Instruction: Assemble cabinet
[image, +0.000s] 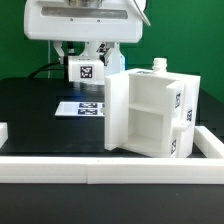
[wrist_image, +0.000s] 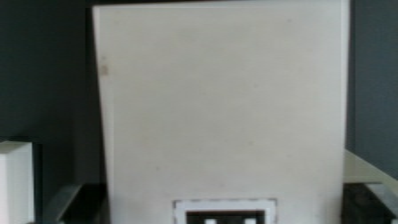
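Cabinet: the cabinet (image: 150, 115) stands upright by the bench (image: 30, 110) corner at the front and the exterior view's right. It is just beside the front rail (image: 100, 165), and its open shelf side is turned toward the exterior view's left.
Gripper: the gripper (image: 85, 62) hangs above the bench, in front of the marker board (image: 80, 108), with a white tagged panel (image: 85, 71) directly under it.
Jaws: in the wrist view the panel (wrist_image: 214, 100) fills nearly everything, with dark shapes on both sides at its tagged end. I cannot tell if the jaws press on it or only stand around it.
Risk, slipping: if the hold is near one end only, the panel may tilt or slide when it is carried.
Risk, collision: the cabinet's near wall stands close to the gripper on the exterior view's right. A sideways move at this height could push the cabinet against the rail or tip it.
Risk, sight: the panel hides the wrist view, so aligning must rely on the other camera.
Open room: the bench is free toward the edge on the exterior view's left and in front of the marker board.
Tight room: between the cabinet and the front rail almost nothing is left.
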